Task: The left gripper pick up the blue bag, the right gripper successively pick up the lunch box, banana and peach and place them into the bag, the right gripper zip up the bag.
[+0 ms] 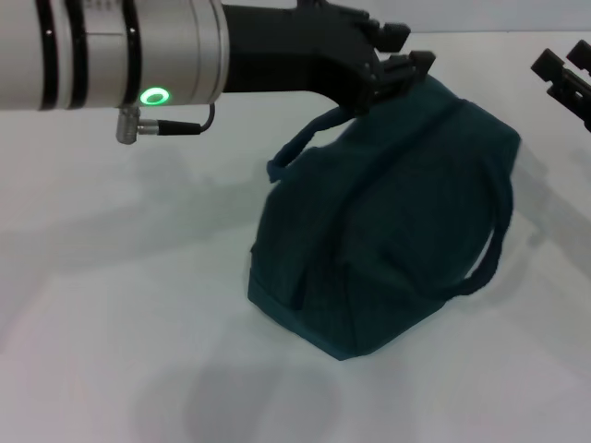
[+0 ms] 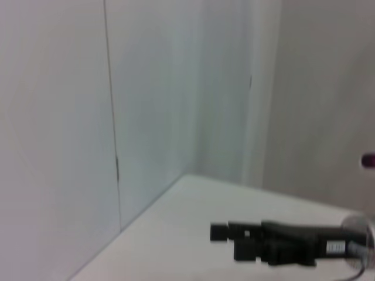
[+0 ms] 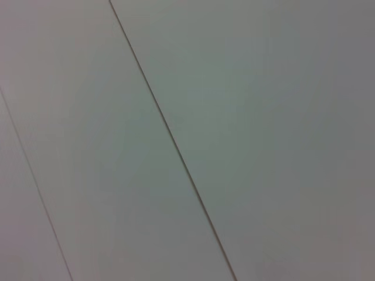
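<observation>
The blue bag (image 1: 388, 231) sits on the white worktop (image 1: 111, 277), looking closed, with no food in sight — the packing seems done. The left gripper (image 1: 392, 69) is at its top edge near a handle, the right gripper (image 1: 565, 78) stays off to the side, and the left one's fingers are slightly open, the right one's wide open.

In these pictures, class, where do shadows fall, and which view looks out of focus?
Head view: soft grey shadows on the table beside and in front of the blue bag, under the left gripper. Left wrist view: the right gripper looks blurred. Right wrist view: only evenly lit plain panels.
</observation>
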`<state>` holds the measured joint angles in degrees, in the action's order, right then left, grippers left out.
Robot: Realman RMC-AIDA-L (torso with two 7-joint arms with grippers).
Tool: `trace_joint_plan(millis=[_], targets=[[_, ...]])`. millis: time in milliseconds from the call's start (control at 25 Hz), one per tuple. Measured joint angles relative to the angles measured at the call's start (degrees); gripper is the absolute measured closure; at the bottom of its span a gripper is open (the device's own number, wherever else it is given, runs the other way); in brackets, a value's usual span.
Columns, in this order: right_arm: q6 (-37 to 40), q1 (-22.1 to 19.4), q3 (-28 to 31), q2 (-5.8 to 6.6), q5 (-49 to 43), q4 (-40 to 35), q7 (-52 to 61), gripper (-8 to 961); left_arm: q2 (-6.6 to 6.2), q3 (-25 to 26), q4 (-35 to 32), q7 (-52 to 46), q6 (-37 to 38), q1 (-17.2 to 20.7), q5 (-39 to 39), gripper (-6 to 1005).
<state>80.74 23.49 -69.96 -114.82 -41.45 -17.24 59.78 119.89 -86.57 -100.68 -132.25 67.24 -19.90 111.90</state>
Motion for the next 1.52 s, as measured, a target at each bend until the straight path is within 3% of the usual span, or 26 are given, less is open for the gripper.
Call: trace_joint_plan(millis=[120,240,360,640,720,800,960,1160,1400,1520], targets=[[0.3,-1.3,0.0,0.04,-0.2,-1.6,-0.1,77,0.01,2.9,3.1,4.1,-0.1,0.2,-5.7,792],[1.4,-2.8,0.0,0.52,-0.4,-3.3,-0.9,77,-0.01,7.2,7.7,11.3,0.0,0.4,-12.6,564],[3.7,-3.7,-0.1,1.77,-1.3,-4.1,-1.8,77,-0.01,12.4,14.6,21.0,0.1,0.5,-18.0,425],[9.2,-5.9,0.0,4.62,-4.6,-5.2,-6.7,76,-0.08,25.7,38.8,48.4,0.1,-0.7,-27.7,133],[9.9,-8.0,0.0,5.07,-6.0,-7.1,-10.0,76,-0.11,29.7,48.1,59.5,-0.4,-1.2,-31.7,128],[10.1,-8.6,0.0,5.08,-6.4,-7.7,-11.1,76,-0.10,30.7,51.0,63.0,-0.7,-1.3,-33.0,123],[10.4,-11.3,0.0,4.64,-7.1,-9.3,-16.1,76,-0.06,33.0,63.0,77.2,-1.3,-1.2,-41.9,113],[11.2,-13.6,0.0,2.99,-7.7,-8.6,-24.5,77,0.20,33.4,75.4,92.2,0.0,-0.5,-53.8,108],[11.5,-16.7,0.6,0.26,-7.4,-6.1,-30.5,78,0.48,33.5,89.4,103.8,4.3,-0.5,-64.7,112],[13.4,-16.8,1.1,-0.16,-7.5,-2.1,-31.7,78,0.50,33.4,94.8,107.8,7.3,0.1,-68.0,111]])
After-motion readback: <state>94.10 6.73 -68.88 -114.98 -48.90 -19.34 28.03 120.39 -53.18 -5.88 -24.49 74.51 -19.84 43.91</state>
